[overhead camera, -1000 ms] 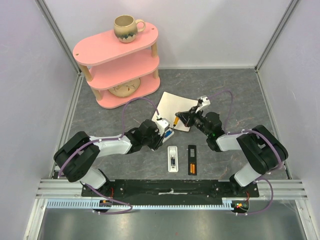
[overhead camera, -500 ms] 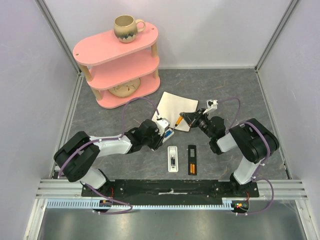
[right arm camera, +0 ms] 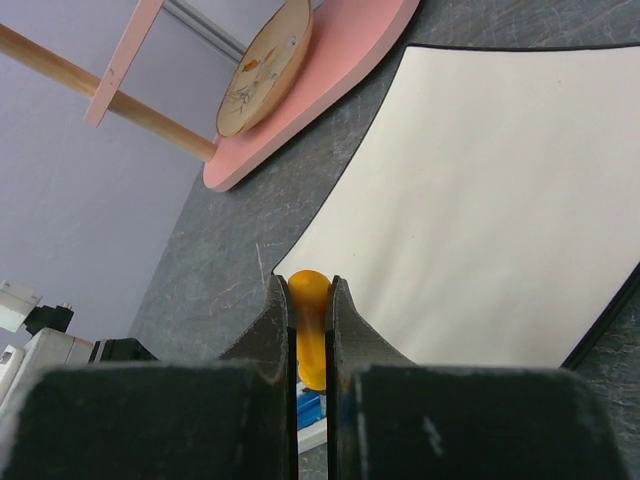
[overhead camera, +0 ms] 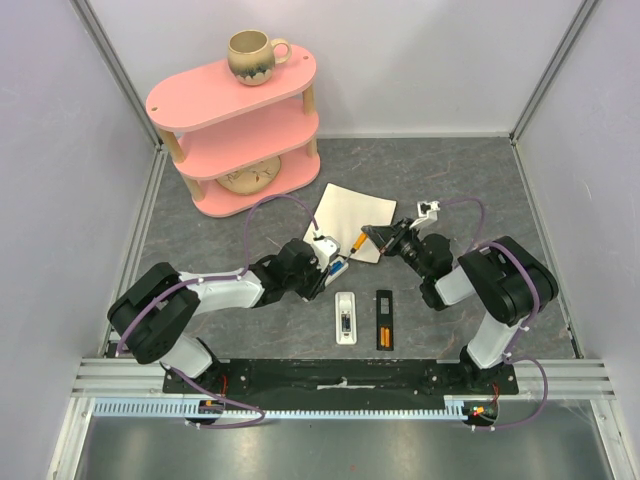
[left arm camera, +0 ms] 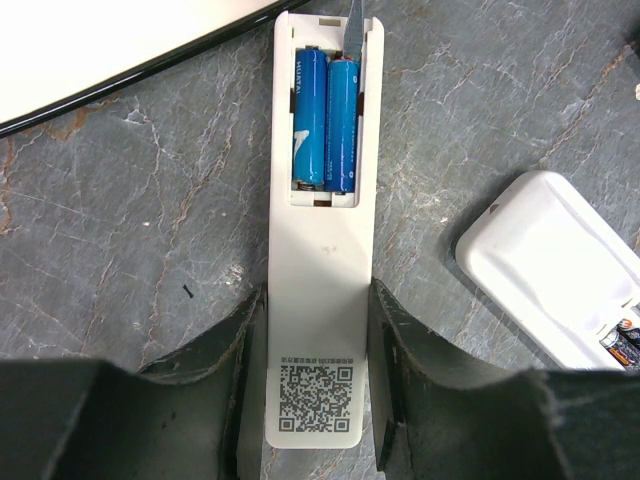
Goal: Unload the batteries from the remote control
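A white remote control lies back up on the grey table, its battery bay uncovered. Two blue batteries sit side by side in the bay. My left gripper is shut on the remote's lower end, one finger against each long side. In the top view this remote sticks out to the right of the left gripper. My right gripper is shut on the orange handle of a screwdriver. The screwdriver's metal tip touches the far end of the bay by the right battery.
A second white remote and a black remote holding orange cells lie near the front. A white sheet lies behind the grippers. A pink three-tier shelf with a mug stands at the back left.
The right arm's wrist has swung right and drawn in toward its base, with the screwdriver still pointing at the held remote. The left arm and remote have stayed put.
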### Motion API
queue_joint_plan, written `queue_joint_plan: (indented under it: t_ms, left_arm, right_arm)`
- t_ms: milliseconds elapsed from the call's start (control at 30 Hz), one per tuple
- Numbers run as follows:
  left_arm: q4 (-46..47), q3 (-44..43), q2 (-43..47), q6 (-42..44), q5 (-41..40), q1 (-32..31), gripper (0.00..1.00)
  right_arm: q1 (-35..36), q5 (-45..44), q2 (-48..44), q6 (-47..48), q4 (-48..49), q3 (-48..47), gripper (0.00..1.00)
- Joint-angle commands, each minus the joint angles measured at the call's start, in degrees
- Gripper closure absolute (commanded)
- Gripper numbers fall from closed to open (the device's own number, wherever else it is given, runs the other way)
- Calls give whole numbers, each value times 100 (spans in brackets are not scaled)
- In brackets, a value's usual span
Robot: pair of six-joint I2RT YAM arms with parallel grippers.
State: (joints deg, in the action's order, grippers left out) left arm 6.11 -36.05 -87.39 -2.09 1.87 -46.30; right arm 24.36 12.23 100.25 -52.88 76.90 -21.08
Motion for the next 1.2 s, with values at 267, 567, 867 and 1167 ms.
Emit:
queue_joint_plan:
  t_ms: [267,567,867,1167]
  left_arm:
    - [242,-104,-348,77,130,25,98]
    - [233,-104,-348,68,121,34,98]
    - [233,-104,-348,59,138,34,98]
    - [233,-104,-366,68,182,34,98]
  right_arm:
    - [245,1238,-286,-908,2101,192,100]
    - [245,1256,-418,-926,2066,201,100]
    - [201,878,-1023,-147,820,131,100]
    - [201,-387,-2071,1473,-2020,-624,100]
